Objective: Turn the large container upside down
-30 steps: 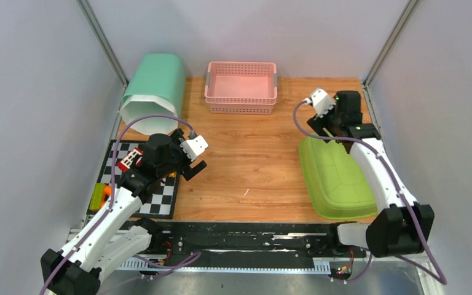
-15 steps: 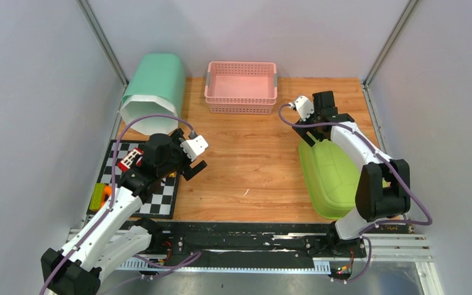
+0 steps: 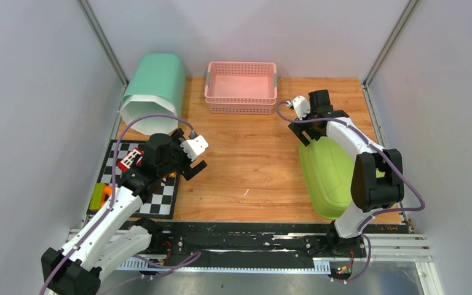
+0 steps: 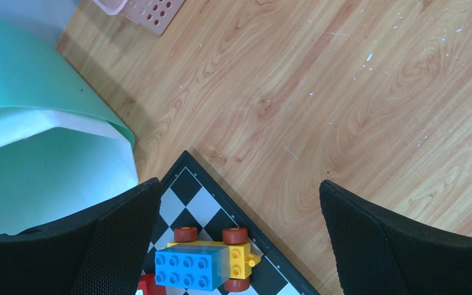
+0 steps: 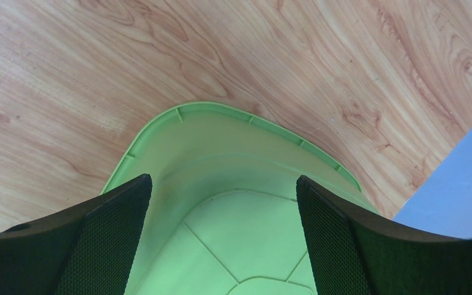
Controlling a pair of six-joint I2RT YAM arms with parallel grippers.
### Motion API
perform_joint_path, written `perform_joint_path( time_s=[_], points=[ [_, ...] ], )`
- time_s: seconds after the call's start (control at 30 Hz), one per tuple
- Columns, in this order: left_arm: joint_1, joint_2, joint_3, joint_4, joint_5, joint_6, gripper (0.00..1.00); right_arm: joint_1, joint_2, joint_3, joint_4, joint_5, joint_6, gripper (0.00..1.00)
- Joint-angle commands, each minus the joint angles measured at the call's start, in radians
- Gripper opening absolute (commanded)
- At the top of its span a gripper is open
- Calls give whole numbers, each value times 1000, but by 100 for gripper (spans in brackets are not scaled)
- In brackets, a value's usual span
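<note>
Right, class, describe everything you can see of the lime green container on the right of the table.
The lime green container is a large rounded-rectangular tub of smooth plastic. It appears to lie bottom up on the wooden table, at its right side: a ribbed rim flange meets the wood, and raised lines cross the upward face. The right gripper hangs open over its far end, jaws either side; contact cannot be confirmed. The right arm hides part of it.

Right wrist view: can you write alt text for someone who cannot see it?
The open right gripper hangs over one rounded end of the green container, its black fingers framing it. Wooden table lies beyond, with a blue-grey wall at the right edge.
</note>
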Motion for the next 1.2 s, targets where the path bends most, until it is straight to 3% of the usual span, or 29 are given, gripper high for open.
perform_joint_path(
  time_s=[0.0, 0.6, 1.17],
  points=[
    [-6, -2, -13, 19, 1, 9, 100, 12, 41, 40, -25, 58, 30, 90],
    [-6, -8, -15, 19, 2, 10, 100, -41, 126, 91, -22, 212, 79, 90],
    [-6, -11, -15, 17, 4, 11, 100, -55, 102, 60, -25, 182, 45, 90]
  ],
)
